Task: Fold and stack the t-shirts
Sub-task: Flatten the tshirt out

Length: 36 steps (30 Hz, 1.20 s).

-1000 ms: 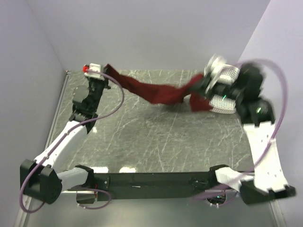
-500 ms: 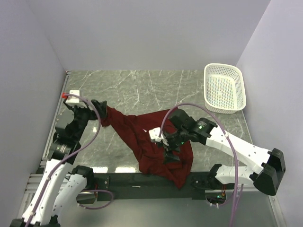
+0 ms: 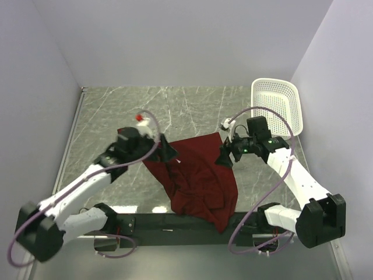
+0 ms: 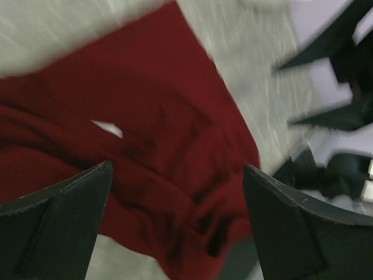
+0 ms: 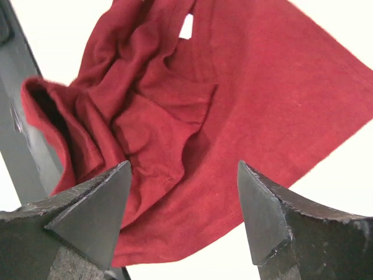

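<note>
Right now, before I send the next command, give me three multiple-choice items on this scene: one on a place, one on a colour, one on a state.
1. Where does the white basket stand?
A) far right corner of the table
B) far left corner
C) on the near edge, between the arm bases

2. What colour is the t-shirt?
A) blue
B) dark red
C) white

3. How are the left gripper and the right gripper?
A) both shut on the shirt
B) left shut, right open
C) both open

Answers:
1 A, the top view shows it at the far right corner.
2 B, all three views show dark red cloth.
3 C, each wrist view shows the fingers wide apart, with the shirt visible between them.
</note>
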Available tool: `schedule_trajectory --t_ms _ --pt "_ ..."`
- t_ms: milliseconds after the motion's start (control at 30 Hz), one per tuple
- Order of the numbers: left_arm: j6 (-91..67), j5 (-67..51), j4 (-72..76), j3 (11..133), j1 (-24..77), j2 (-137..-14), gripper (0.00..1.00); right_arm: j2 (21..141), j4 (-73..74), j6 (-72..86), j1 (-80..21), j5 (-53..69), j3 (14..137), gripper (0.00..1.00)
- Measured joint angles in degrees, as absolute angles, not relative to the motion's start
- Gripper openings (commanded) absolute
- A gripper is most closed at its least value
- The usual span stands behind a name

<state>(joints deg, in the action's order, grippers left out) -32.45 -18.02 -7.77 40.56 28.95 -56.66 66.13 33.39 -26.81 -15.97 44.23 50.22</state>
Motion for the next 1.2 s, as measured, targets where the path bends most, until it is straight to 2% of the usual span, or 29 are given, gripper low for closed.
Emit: schedule_trajectory --t_ms 33,100,167,300,433,600,633,700,733,833,900,1033,1200 --pt "-34.4 -16.8 -8.1 40.8 32.1 -59.2 0.98 66.3 33.3 -25.9 -15.1 44.2 50.1 0.79" --pt "-39.3 -13.0 -9.6 42.2 38.2 -64.5 0.91 66.6 32.1 -24.5 -13.8 44.3 50.1 0.79" --pt "-45.2 -7.0 -13.1 45.3 43.2 -70.7 0.88 66.9 31.2 -23.6 -13.0 44.3 50.1 0.79" --pt "-55.9 3.6 -20.5 53.0 50.2 -81.5 0.81 67.0 30.3 -22.5 -11.9 44.5 50.1 0.79" --pt "-64.9 10.7 -29.7 63.4 55.2 -93.4 0.72 67.0 29.9 -22.1 -11.4 44.5 50.1 0.78" --pt "-71.5 15.0 -36.3 70.5 56.6 -104.0 0.70 67.0 29.7 -21.9 -10.6 44.8 50.1 0.78" --pt "-72.2 15.4 -37.3 70.5 56.6 -104.7 0.69 67.0 29.6 -21.9 -10.4 44.8 50.1 0.78" --pt "-73.5 16.8 -39.5 70.5 56.6 -105.7 0.61 67.0 29.6 -21.9 -10.1 45.0 50.1 0.78" --pt "-73.8 17.4 -40.3 70.6 56.5 -106.0 0.50 67.0 29.6 -21.9 -10.0 45.1 50.1 0.78" --pt "-74.5 19.2 -42.0 70.9 56.6 -106.3 0.30 67.0 29.6 -21.9 -9.9 45.5 50.1 0.78" --pt "-74.0 20.5 -42.3 71.0 56.6 -106.2 0.24 67.0 29.6 -21.9 -9.8 45.6 50.1 0.78" --pt "-71.0 22.9 -42.2 70.9 56.6 -105.0 0.00 66.9 29.6 -21.9 -9.6 45.8 50.1 0.78" --pt "-64.5 25.3 -38.8 68.6 56.2 -94.9 0.01 66.8 29.6 -21.9 -9.3 46.1 50.1 0.78"
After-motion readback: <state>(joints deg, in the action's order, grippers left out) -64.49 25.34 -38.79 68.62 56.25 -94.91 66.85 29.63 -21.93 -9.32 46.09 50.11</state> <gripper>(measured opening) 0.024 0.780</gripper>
